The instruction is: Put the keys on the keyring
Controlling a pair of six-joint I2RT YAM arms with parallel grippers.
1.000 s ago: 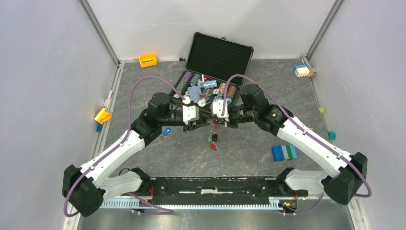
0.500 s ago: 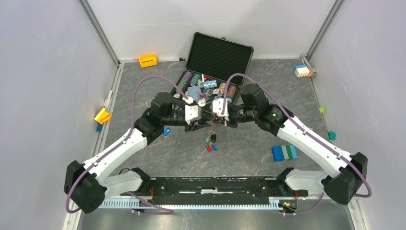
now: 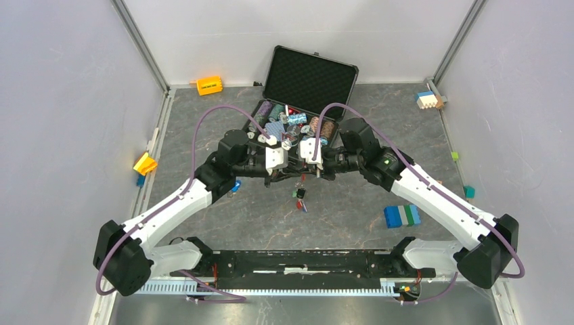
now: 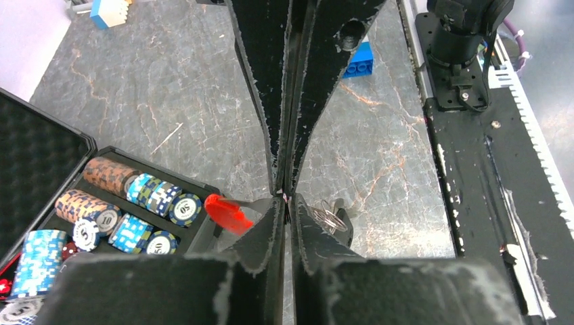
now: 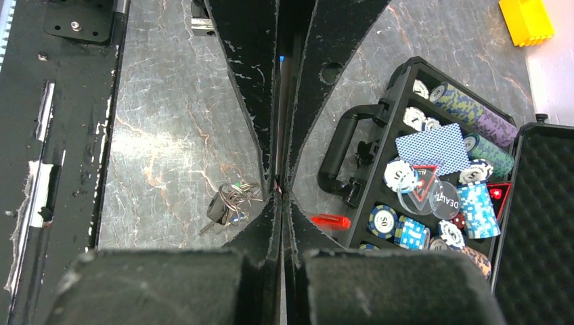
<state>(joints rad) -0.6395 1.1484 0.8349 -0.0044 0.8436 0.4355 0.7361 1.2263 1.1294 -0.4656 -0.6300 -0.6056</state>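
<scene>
right pincer (image 5: 281,202) closed, apparently on the keyring (image 5: 332,221), mid-frame, tip to tip with left pincer (image 4: 287,227): narrow, its hold hidden. keys (image 5: 230,201) bunched just below the tips. risk: two pinches this close may twist the ring loose, dropping everything.

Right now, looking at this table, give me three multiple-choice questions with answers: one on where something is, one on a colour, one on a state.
1. Where does the poker chip case stand?
A) at the far side of the table
B) between the arm bases
C) against the left wall

2. What colour is the fob joined to the keyring?
A) green
B) red
C) yellow

3. The case's lid is:
A) shut
B) taken off
C) open

Answers:
1 A, the top view shows it at the table's far end.
2 B, the left wrist view shows it bright red.
3 C, the lid stands raised and the chips inside show.
</scene>
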